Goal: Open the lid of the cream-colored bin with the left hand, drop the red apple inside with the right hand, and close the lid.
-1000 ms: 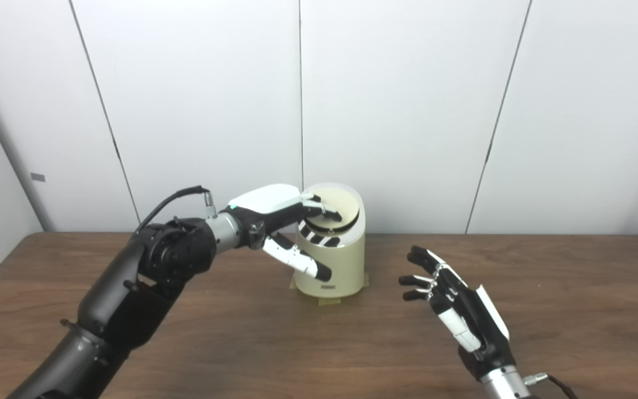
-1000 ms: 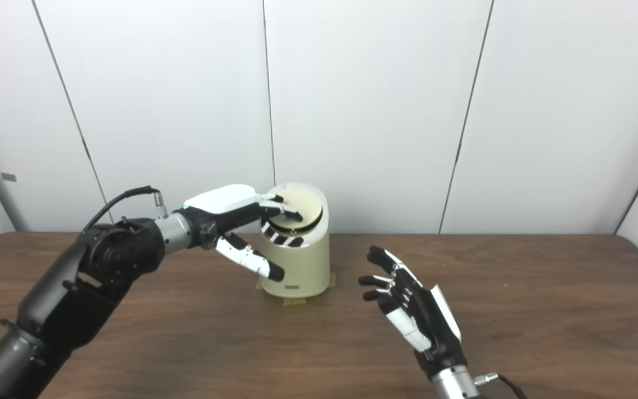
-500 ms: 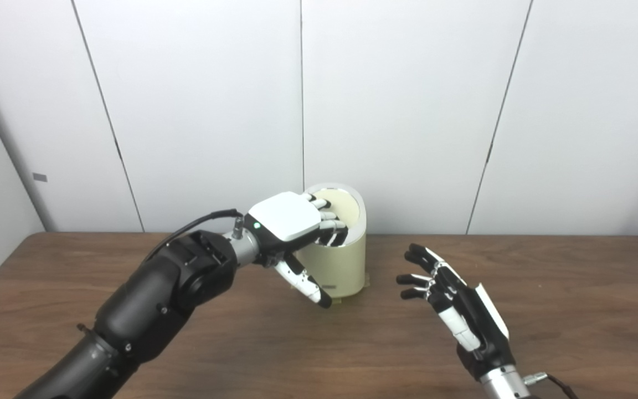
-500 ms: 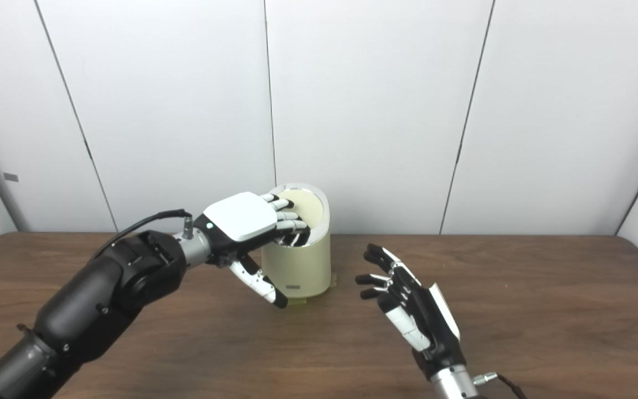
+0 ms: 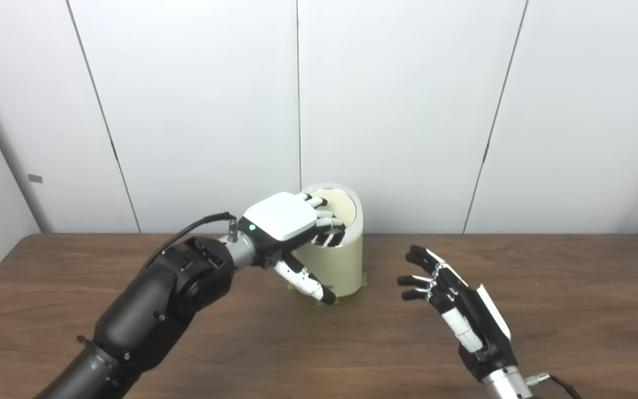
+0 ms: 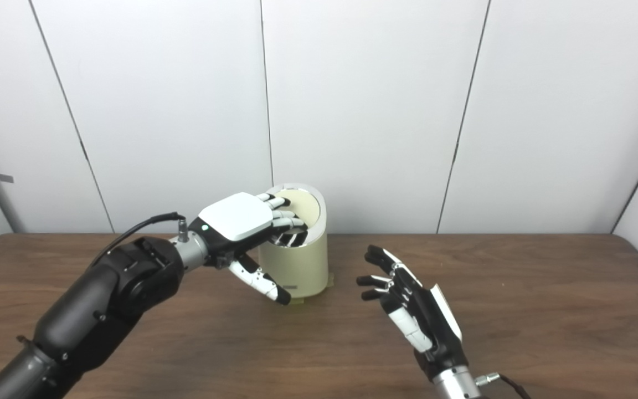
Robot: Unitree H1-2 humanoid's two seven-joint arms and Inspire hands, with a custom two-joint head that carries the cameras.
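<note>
White wall panels back a brown wooden table (image 5: 562, 288), on which the cream-colored bin (image 5: 336, 265) stands upright near the rear edge, its long axis vertical. The left hand (image 5: 291, 221) lies palm-down over the bin's top from the left side, fingers (image 5: 324, 213) curled onto the near part of the lid (image 5: 336, 198), thumb hanging down in front of the bin wall without clearly touching it. The deciding relation: the lid lies directly beneath these fingers, so any closing push goes downward. The left hand is far nearer the bin than the right. The right hand (image 6: 407, 307) waits well apart to the bin's right, above the table, palm turned toward the bin, fingers spread and holding nothing. No red apple shows in either view (it may already lie inside the bin, but the interior is screened by the hand). Whether the lid is fully seated cannot be confirmed; a dark gap appears under the fingertips, possibly an opening, possibly shadow. The left fingers seem to press, not grip, the lid.
</note>
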